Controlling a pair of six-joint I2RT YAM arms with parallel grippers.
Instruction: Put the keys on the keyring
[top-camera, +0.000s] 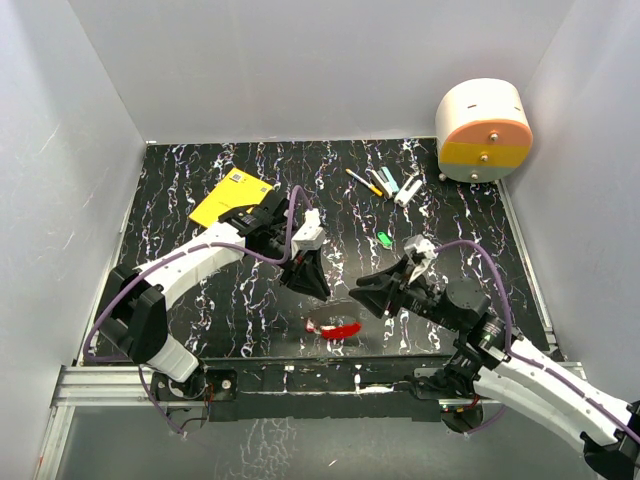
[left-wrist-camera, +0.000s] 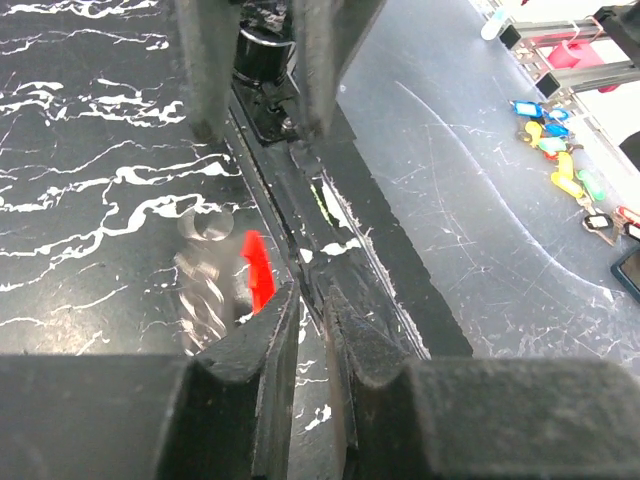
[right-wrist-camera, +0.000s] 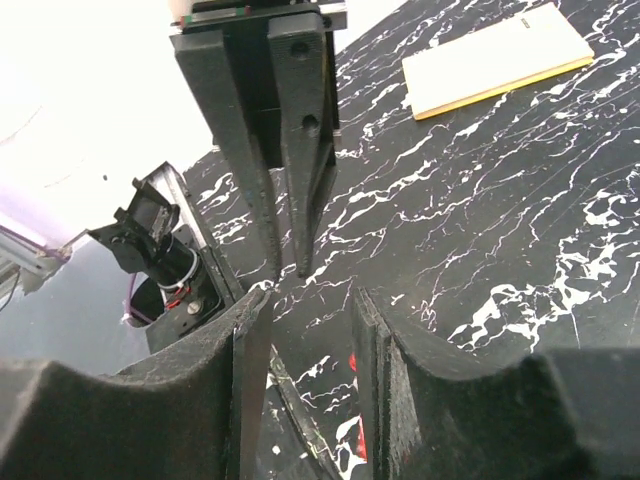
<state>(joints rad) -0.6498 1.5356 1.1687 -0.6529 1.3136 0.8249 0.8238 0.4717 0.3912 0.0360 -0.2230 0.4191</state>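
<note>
The keys lie on the black marbled table near its front edge: a red one (top-camera: 345, 329) and a whitish-silver one (top-camera: 318, 326). In the left wrist view the red key (left-wrist-camera: 257, 270) is sharp and the silver piece (left-wrist-camera: 205, 285) beside it is blurred. I cannot make out the keyring as separate from them. My left gripper (top-camera: 318, 290) (left-wrist-camera: 312, 300) hangs above and behind the keys, open by a narrow gap with nothing in it. My right gripper (top-camera: 360, 297) (right-wrist-camera: 312, 305) is open and empty, just right of the left gripper (right-wrist-camera: 290, 270), and red shows below its fingers.
A yellow box (top-camera: 232, 197) lies at the back left. Pens and markers (top-camera: 385, 183) and a small green piece (top-camera: 384, 238) are at the back right. A round white, orange and yellow container (top-camera: 484, 130) stands in the far right corner. Grey walls enclose the table.
</note>
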